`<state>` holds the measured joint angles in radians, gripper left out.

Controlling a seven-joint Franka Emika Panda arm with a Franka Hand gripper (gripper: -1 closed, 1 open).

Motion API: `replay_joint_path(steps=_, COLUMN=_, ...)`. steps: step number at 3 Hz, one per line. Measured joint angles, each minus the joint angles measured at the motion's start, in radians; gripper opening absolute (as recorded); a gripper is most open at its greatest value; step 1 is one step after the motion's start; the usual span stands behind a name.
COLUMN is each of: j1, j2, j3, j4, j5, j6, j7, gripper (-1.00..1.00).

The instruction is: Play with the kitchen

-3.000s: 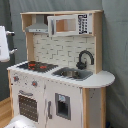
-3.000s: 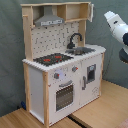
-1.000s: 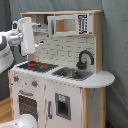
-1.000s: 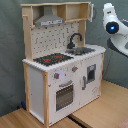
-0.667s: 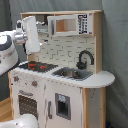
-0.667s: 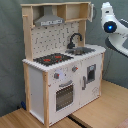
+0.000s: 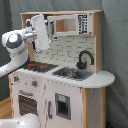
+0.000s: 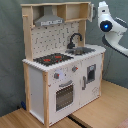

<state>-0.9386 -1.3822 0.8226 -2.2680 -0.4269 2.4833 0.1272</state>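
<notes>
Swung in beside the hood since a second ago, the robot arm [image 7: 22,42] hangs at ten o'clock of the toy kitchen [image 8: 65,75], grip state unclear, nothing touched, all play ahead.

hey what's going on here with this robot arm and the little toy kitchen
A white robot arm is reaching in at the top of the toy kitchen. In the first exterior view its end sits high, above the hob and beside the microwave shelf. It isn't visibly holding anything. The tap and sink are untouched.
</notes>
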Motion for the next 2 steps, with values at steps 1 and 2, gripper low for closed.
replay_joint_path(steps=1, j1=-0.019, j2=0.009, j3=0.010, j4=0.011, j5=0.001, j6=0.026, j7=0.017, gripper=1.00)
replay_joint_path(steps=2, j1=-0.019, j2=0.009, j3=0.012, j4=0.012, j5=0.001, j6=0.026, j7=0.019, gripper=-1.00)
